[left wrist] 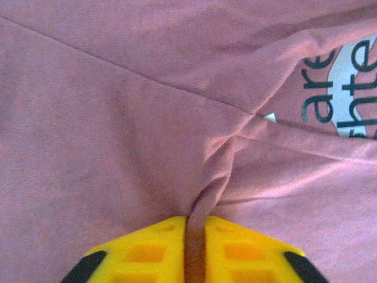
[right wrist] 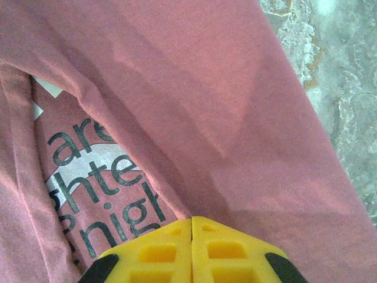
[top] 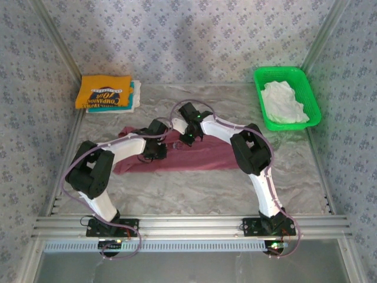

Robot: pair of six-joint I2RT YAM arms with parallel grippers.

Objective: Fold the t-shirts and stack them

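Nearest, a ribbed metal rail [top: 188,224] runs across the near edge and carries both arm bases. Beyond it lies a bare stretch of tabletop [top: 206,191], grey-white and veined like marble.

The maroon shirt [top: 203,156] lies across the middle of the tabletop as a long, flattened band, soft knit with shallow diagonal creases. The left gripper [left wrist: 195,236] sits on its left half. Its yellow waffle-patterned fingers [left wrist: 141,253] pinch a narrow upright ridge of the maroon cloth between them, and wrinkles fan out from that pinch. The right gripper [right wrist: 191,236] is just to the right and slightly farther back, near the shirt's far edge. Its yellow fingers [right wrist: 235,253] are pressed flat together, tips against the maroon cloth (whether a thin layer is caught there I cannot tell). Beside those tips a fold lies turned back over the print [right wrist: 100,171], a pale patch with dark lettering.

At the far left a yellow-orange shirt [top: 106,91] with dark-blue lettering lies folded into a neat rectangle on top of a teal shirt [top: 132,93], whose edge shows at the right. At the far right stands a green plastic mesh basket [top: 259,97], rectangular, with a crumpled white shirt [top: 284,103] inside. Patterned fabric walls [top: 194,35] close in the far side.
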